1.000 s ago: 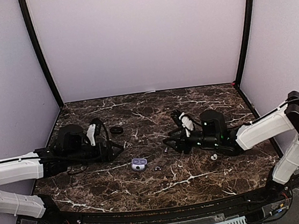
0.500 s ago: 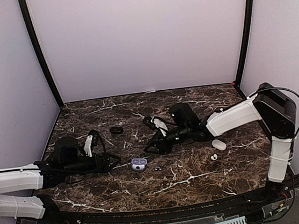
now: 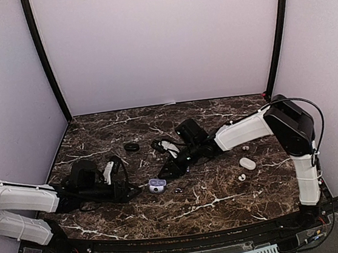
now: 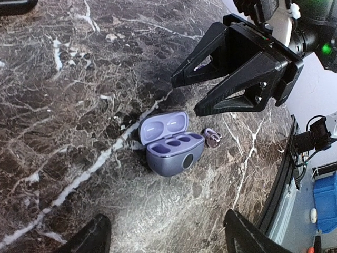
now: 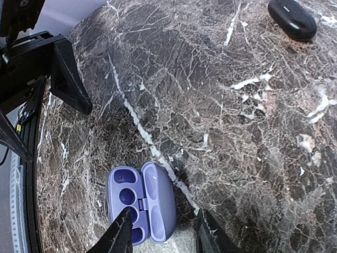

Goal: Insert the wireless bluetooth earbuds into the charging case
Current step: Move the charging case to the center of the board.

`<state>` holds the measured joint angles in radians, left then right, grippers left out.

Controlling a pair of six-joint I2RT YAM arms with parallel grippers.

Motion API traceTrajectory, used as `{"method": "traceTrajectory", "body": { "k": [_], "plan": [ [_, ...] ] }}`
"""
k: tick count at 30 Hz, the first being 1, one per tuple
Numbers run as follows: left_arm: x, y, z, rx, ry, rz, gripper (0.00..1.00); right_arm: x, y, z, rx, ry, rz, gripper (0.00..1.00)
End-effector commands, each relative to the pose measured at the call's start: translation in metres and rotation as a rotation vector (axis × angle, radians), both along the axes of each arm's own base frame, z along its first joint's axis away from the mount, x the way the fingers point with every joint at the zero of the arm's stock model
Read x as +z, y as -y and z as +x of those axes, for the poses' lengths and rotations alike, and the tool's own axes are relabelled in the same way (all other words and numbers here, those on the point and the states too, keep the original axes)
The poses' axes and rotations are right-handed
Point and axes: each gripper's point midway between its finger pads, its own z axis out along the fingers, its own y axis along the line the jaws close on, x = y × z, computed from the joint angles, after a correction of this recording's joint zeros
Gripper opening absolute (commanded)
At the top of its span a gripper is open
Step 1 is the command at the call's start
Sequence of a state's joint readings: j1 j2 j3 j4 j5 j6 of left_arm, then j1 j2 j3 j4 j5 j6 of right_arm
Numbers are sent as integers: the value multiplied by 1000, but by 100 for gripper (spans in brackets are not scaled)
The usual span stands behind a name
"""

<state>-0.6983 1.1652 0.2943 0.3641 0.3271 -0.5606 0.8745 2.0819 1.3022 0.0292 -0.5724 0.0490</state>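
At the nine o'clock side of the dark marbled bench point(image 3: 97, 141), the left fingers point(image 3: 130, 190) are hovering low, spread wide apart and gripping nothing. A flat black oval piece point(image 3: 132, 147) is lying toward their twelve o'clock, untouched. Just ahead of them the open lilac oval charging case point(image 4: 171, 145) is resting on the bench, with its lid tipped back and both sockets showing empty. A tiny lilac earbud point(image 4: 212, 138) is lying loose just beside the case, at its four o'clock seen from above. The right fingers point(image 3: 165, 171) are hanging over the case from its one o'clock, parted and empty. Farther toward three o'clock, a small white oval case point(image 3: 247, 163) and a white bud point(image 3: 241, 177) are sitting well apart from all this. The step in hand looks like the approach for a pickup. Next, the right fingers are likely needing to shift onto the lilac earbud, pinch its smooth shell squarely, and seat it in a socket.
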Motion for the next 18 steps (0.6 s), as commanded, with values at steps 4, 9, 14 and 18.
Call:
{"method": "traceTrajectory", "body": {
  "k": [4, 9, 14, 18],
  "plan": [
    [-2, 15, -3, -96, 15, -42, 73, 4, -8, -10, 42, 13, -9, 40],
    [-8, 19, 1, -97, 13, -31, 71, 18, -3, -19, 42, 67, 6, 41],
    [-7, 19, 6, -71, 16, -42, 68, 20, -7, -36, 40, 254, -54, 44],
    [-2, 12, 10, -21, 39, -36, 67, 26, -9, -43, 25, 433, -94, 46]
  ]
}}
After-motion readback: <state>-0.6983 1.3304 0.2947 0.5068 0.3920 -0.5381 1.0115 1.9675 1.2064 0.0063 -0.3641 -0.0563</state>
